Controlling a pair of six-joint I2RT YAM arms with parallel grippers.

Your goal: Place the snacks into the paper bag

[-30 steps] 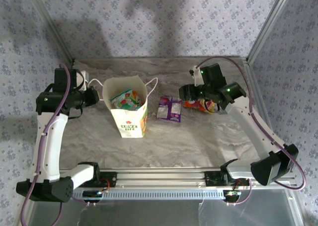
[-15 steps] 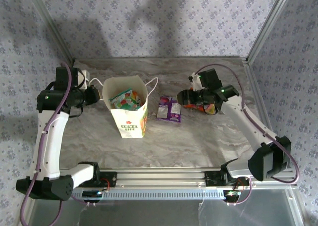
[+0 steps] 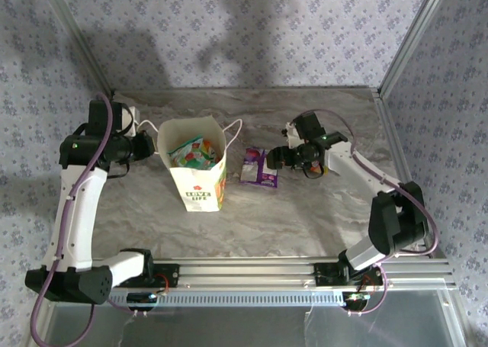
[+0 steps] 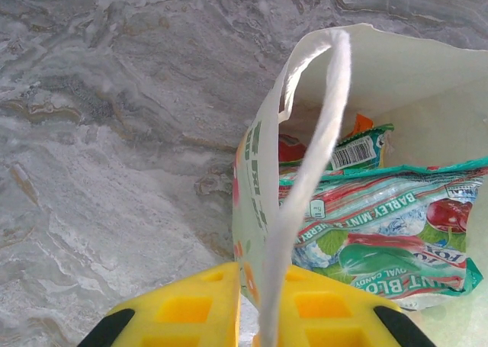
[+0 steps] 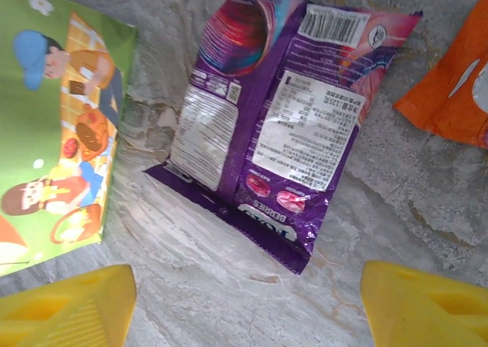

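I am holding my right pincer spread wide and low over the marble table. Its yellow fingers are standing far apart, with bare stone between them. Just ahead of that gap the purple packet is lying flat with its printed back up, its bottom seam pointing toward me and touching neither finger. On its right an orange packet is lying just beside it with a thin gap of stone between them. On its left the paper bag is standing, its green cartoon face near the purple packet's edge with a strip of marble showing between them. My left pincer is pressing together on the bag's white cord handle beside the left wall, and the cord is running up from between its fingers and arching over the open mouth. Inside the bag a teal-green packet is lying across the top of the pile, with green, orange and red corners poking out from under it. From above, the bag is standing upright at the left-middle of the table with the purple packet to its right. A broad band of bare marble is stretching from both of them toward the metal rail at the near edge. Farther off, a narrower band is running behind the bag to the patterned back wall. My right arm is reaching in from the table's right edge beside the slanting frame post.
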